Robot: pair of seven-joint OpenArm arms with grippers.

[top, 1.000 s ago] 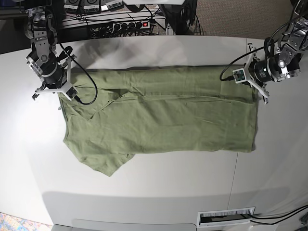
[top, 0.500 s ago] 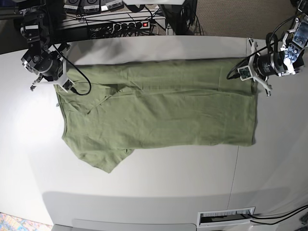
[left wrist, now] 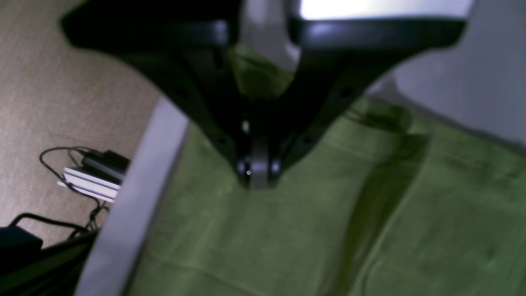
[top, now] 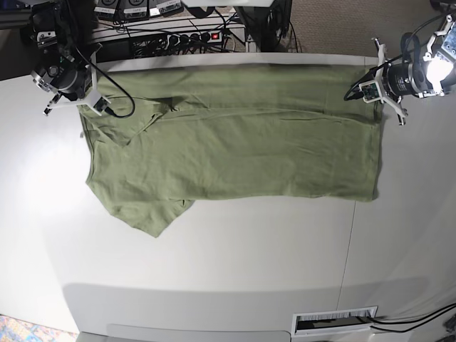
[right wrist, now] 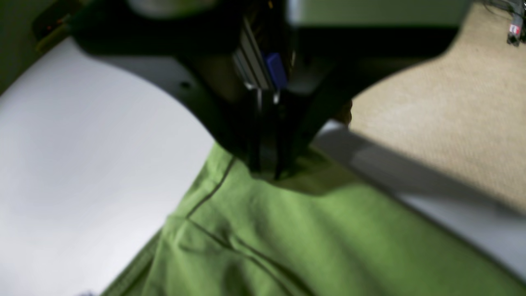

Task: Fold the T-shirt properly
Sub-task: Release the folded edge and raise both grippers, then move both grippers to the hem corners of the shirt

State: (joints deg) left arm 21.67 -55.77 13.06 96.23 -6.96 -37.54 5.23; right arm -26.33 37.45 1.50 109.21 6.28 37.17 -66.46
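Both claws pinch the far edge of the T-shirt

The left claw and the right claw are each pressed together on the cloth of the olive T-shirt, one at each far corner. The shirt lies flat along the back of the white surface. I think they hold it so to keep the edge straight for folding. No writing can be read.

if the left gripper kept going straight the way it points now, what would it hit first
Almost certainly the T-shirt: the left gripper is shut on its cloth at the far table edge, so cloth lies right at its tips. Blur hides what lies beyond.
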